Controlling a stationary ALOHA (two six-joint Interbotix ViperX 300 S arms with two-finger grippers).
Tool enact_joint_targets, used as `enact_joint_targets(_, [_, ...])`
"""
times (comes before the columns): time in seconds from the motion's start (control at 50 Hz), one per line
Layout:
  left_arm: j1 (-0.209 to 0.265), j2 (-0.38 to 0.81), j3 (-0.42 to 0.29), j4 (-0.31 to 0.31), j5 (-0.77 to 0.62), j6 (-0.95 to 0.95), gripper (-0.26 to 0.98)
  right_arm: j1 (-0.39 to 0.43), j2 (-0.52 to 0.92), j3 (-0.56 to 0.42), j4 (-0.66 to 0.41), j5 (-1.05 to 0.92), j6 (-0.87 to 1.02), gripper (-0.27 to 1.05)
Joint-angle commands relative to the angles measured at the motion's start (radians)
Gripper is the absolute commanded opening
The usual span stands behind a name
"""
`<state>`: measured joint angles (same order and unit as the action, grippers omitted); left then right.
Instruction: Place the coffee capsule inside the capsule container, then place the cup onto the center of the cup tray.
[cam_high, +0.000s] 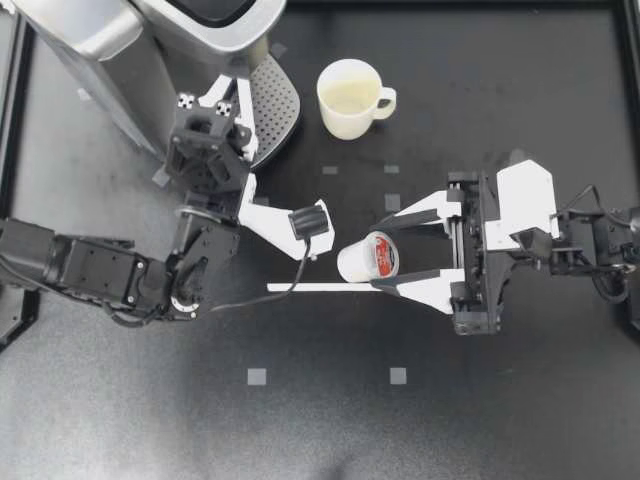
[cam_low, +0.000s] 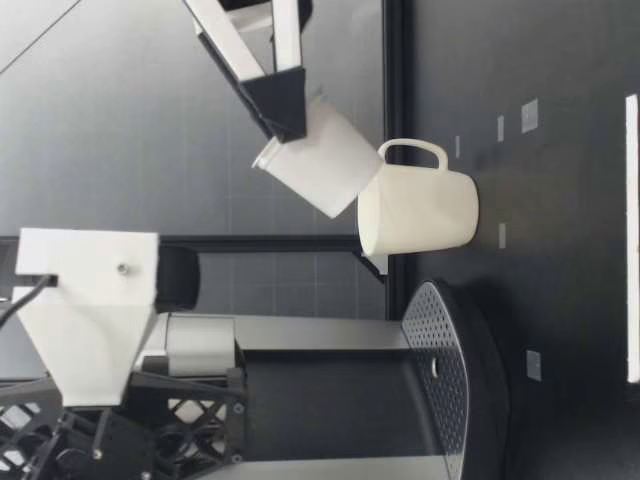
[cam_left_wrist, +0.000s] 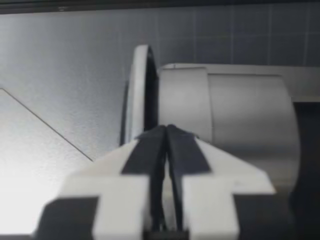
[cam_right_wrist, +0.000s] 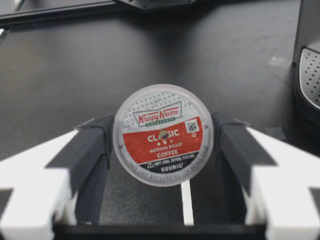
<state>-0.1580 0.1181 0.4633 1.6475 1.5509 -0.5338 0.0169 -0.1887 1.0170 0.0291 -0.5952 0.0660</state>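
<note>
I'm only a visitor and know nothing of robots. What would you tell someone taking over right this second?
My left gripper: shut, empty, by the coffee machine.
My right gripper: shut on the coffee capsule, held tilted above the table.
The cup stands on the table beside the cup tray, not on it.
Done: capsule picked up.
Left: capsule into its container, then cup onto the tray's center.

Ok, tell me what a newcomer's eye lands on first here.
The red-lidded coffee capsule stands out at mid-table, clamped at a tilt between the fingers of my right gripper. Farther back, a pale cup stands upright beside the silver coffee machine. My left gripper is at the machine, shut and empty.
</note>
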Motion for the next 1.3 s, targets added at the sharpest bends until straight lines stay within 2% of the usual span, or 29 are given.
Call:
enact_joint_targets(0.0, [0.015, -0.041, -0.005, 0.017, 0.006, -0.006, 0.1, -0.006, -0.025, -0.012, 0.0, -0.002, 0.0, 0.58])
enact_joint_targets(0.38, [0.032, -0.121, 0.018, 0.112, 0.044, -0.006, 0.1, -0.006, -0.026, -0.018, 0.0, 0.002, 0.006, 0.58])
enact_joint_targets(0.56, [0.061, -0.17, 0.017, 0.13, 0.034, -0.034, 0.1, -0.006, -0.035, -0.023, 0.002, 0.002, 0.009, 0.58])
enact_joint_targets(0.76, [0.078, -0.249, 0.02, 0.133, -0.043, -0.166, 0.1, -0.005, -0.055, -0.026, 0.002, 0.002, 0.008, 0.58])
enact_joint_targets(0.98, [0.133, -0.347, 0.038, 0.132, -0.133, -0.307, 0.1, -0.005, -0.071, -0.029, 0.002, 0.002, 0.009, 0.58])
enact_joint_targets(1.28, [0.238, -0.46, 0.089, 0.123, -0.342, -0.526, 0.1, -0.006, -0.094, -0.044, 0.002, 0.002, 0.009, 0.58])
